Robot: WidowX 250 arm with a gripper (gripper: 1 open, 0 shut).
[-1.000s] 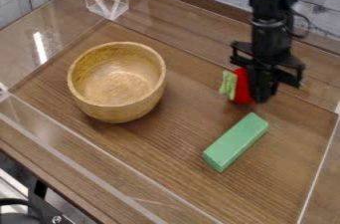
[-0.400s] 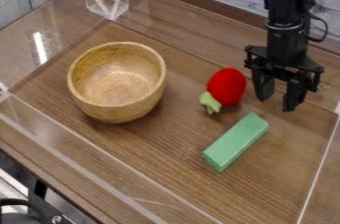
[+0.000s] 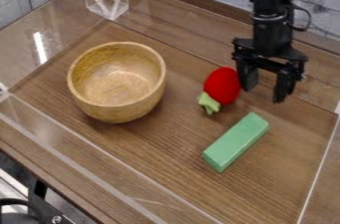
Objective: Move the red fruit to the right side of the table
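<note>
The red fruit (image 3: 221, 86) lies on its side on the brown table (image 3: 159, 138), its green leafy cap (image 3: 208, 103) pointing toward the front. It rests right of centre, between the wooden bowl and the gripper. My gripper (image 3: 265, 77) hangs just to the fruit's right, pointing down, jaws spread wide with nothing between them. Its left finger (image 3: 248, 79) stands close beside the fruit; I cannot tell whether they touch.
A wooden bowl (image 3: 117, 80) sits left of centre. A green rectangular block (image 3: 236, 140) lies in front of the fruit. Clear acrylic walls (image 3: 106, 2) edge the table, with the right wall (image 3: 319, 163) close to the gripper.
The gripper was shut on the red fruit a second ago. It has let go and opened, and the fruit now lies on the table to its left.
</note>
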